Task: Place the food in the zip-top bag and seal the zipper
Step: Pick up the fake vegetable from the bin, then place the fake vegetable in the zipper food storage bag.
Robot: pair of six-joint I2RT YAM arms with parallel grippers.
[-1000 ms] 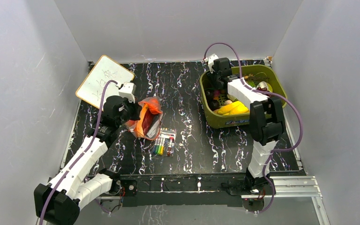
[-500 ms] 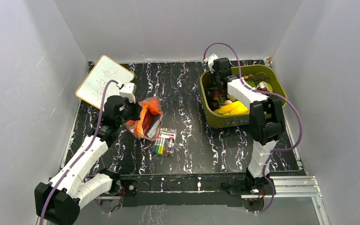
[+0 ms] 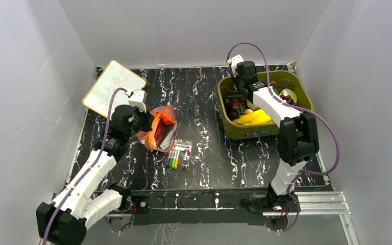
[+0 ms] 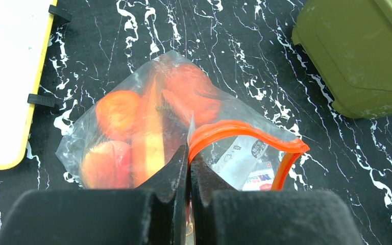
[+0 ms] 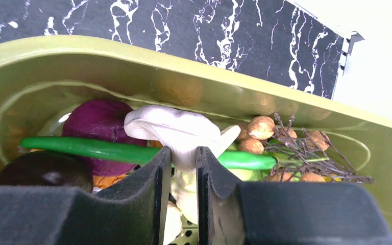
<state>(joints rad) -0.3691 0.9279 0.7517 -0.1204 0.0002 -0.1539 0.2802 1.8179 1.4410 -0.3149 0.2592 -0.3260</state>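
Note:
The clear zip-top bag lies on the black table with several orange and red food pieces inside. My left gripper is shut on the bag's orange zipper, and the mouth stands open in a loop. From above, the bag sits just right of the left gripper. My right gripper is inside the olive-green bin, shut on a white mushroom-shaped food. Around it lie a purple onion, a green bean and a dark eggplant.
A whiteboard leans at the back left, close to the bag. A pack of coloured markers lies just in front of the bag. The bin at the back right also holds yellow pieces and a brown twiggy cluster.
The right gripper has shut on the white mushroom in the bin, and the right arm's elbow has swung out to the right. The left arm and bag have not moved.

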